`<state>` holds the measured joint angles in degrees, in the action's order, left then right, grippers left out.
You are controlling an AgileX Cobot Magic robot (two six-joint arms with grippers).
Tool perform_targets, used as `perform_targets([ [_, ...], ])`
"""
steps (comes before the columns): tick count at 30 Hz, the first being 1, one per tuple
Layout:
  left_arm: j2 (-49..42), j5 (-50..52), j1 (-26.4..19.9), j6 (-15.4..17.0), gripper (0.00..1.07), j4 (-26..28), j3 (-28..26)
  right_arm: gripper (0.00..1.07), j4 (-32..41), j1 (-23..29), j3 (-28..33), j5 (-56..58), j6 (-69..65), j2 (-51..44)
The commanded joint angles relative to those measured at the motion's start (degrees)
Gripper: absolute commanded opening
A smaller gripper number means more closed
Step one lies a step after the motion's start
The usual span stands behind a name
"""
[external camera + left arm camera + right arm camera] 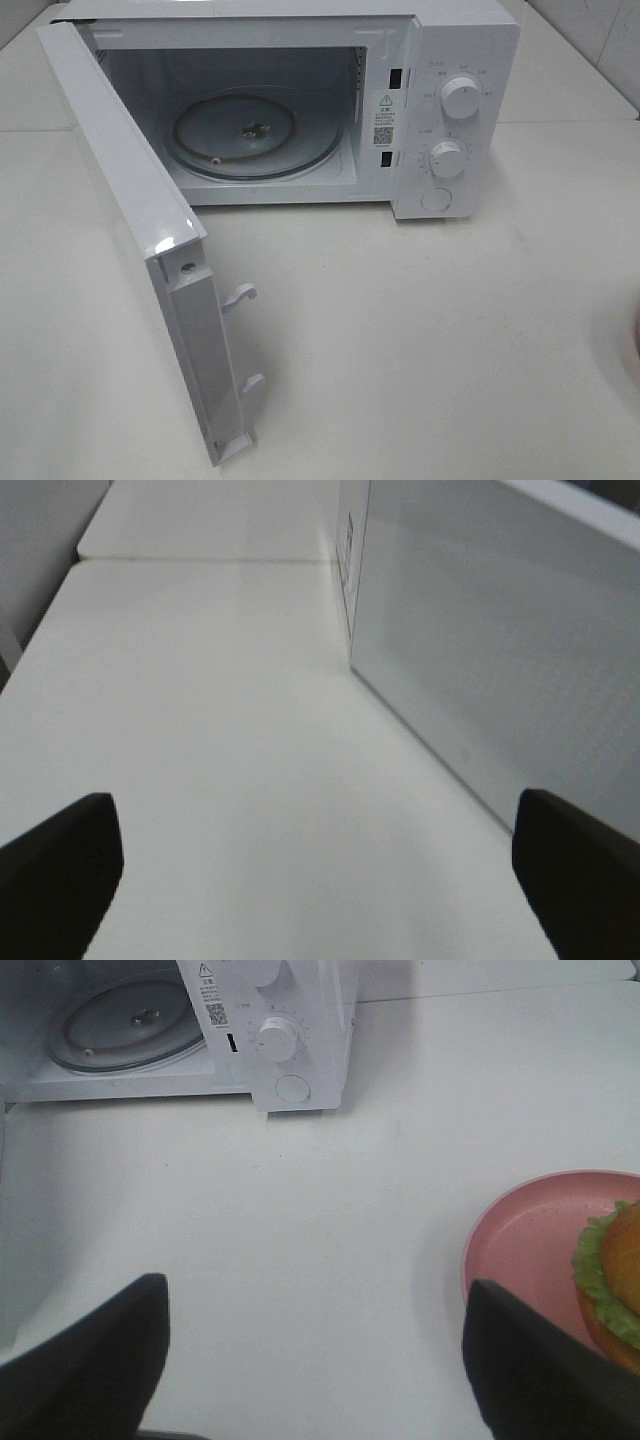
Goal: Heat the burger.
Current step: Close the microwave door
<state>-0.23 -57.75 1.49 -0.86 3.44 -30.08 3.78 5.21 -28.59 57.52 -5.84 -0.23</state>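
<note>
White microwave [300, 110] on a white table [420, 330], door [140, 240] swung wide toward the left side of the high view, two latch hooks [240, 296] jutting from its inner edge. Inside, glass turntable [250, 135] bare, lying flat on the cavity floor. Two knobs [462, 97] stacked on the control panel, a round button [437, 200] below them. From the high view, no arm showing; only a pink sliver at the far right edge, too little to tell much. Left gripper [320, 880] with jaws spread wide, nothing between them, dark fingers [60, 870] at either side of the wrist view, hanging over bare table just beside the outer face of the door [500, 650]. Right gripper [320, 1360] also parted wide and holding nothing, fingers [90, 1360] dark and blurred, over the table in front of the microwave [200, 1030]. Burger [615, 1280] on a pink plate [520, 1250] on the table, well apart from the microwave and out to its right, only partly in the right wrist view: green lettuce frill and golden-brown bun showing, the rest cut off by the edge. Plate rim close by one right finger, contact impossible to tell. Turntable [125, 1025] and lower knob [277, 1037] also showing in that view.
</note>
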Motion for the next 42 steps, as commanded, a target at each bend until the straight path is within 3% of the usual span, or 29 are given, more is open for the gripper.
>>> perform_targets([
  [1, 1.03, 5.84, -0.17, 0.46, 0.87, 0.46, -1.43, 0.76, 0.29, -0.40, 0.17, -0.40, 0.52, -1.60],
  [2, 1.03, 5.84, -0.17, 0.46, 0.87, 0.46, -1.43, 0.76, 0.29, -0.40, 0.17, -0.40, 0.52, -1.60],
  [4, 4.24, 9.74, -0.17, 0.46, 0.67, 0.46, -1.43, 0.76, 0.29, -0.40, 0.17, -0.40, 0.52, -1.60],
  [5, 4.24, 9.74, -0.17, 0.46, 0.67, 0.46, -1.43, 0.76, 0.29, -0.40, 0.17, -0.40, 0.52, -1.60],
  [7, 8.88, 14.67, -0.17, 0.40, 0.32, 0.74, -1.43, 0.76, 0.29, -0.40, 0.17, -0.40, 0.52, -1.60],
  [8, 8.88, 14.67, -0.17, 0.40, 0.32, 0.74, -1.43, 0.76, 0.29, -0.40, 0.17, -0.40, 0.52, -1.60],
  [9, 10.31, 15.99, -0.17, 0.40, 0.25, 0.74, -1.43, 0.76, 0.29, -0.40, 0.17, -0.40, 0.52, -1.60],
  [10, 13.18, 19.37, -0.17, 0.40, 0.06, 0.74, -1.43, 0.76, 0.29, -0.40, 0.17, -0.40, 0.52, -1.60],
  [11, 13.18, 19.37, -0.17, 0.40, 0.06, 0.74, -1.43, 0.76, 0.29, -0.40, 0.17, -0.40, 0.52, -1.60],
  [12, 14.32, 20.97, -0.17, 0.23, 0.00, 0.74, -1.43, 0.76, 0.29, -0.40, 0.17, -0.40, 0.52, -1.60],
  [16, 17.88, 28.02, -0.17, -0.11, 0.00, 0.63, -0.46, 0.76, 0.29, -0.40, 0.17, -0.40, 0.52, -1.60],
  [18, 22.35, 42.69, -0.17, -0.11, 0.00, 0.69, 4.01, 0.76, 0.29, -0.40, 0.17, -0.40, 0.52, -1.60],
  [21, 23.20, 46.01, -0.17, -0.06, 0.00, 0.69, 5.21, 0.76, 0.29, -0.40, 0.17, -0.40, 0.52, -1.60],
  [23, 27.79, 62.22, -0.17, 0.00, 0.00, 0.63, 11.23, 0.76, 0.40, -0.40, 0.17, -0.40, 0.46, -1.60],
  [24, 27.79, 62.22, -0.17, 0.00, 0.00, 0.63, 11.23, 0.76, 0.40, -0.40, 0.17, -0.40, 0.46, -1.60],
  [26, 31.68, 72.19, -0.17, 0.06, 0.00, 0.74, 15.13, 0.76, 0.40, -0.40, 0.17, -0.40, 0.46, -1.60],
  [36, 48.19, 81.93, -0.17, 1.55, 0.00, 2.58, 16.67, 0.76, 0.40, -0.40, 0.17, -0.40, 0.46, -1.60],
  [42, 57.18, 85.43, -0.17, 4.98, 0.00, -2.81, 16.62, 0.76, 0.40, -0.40, 0.17, -0.40, 0.46, -1.60],
])
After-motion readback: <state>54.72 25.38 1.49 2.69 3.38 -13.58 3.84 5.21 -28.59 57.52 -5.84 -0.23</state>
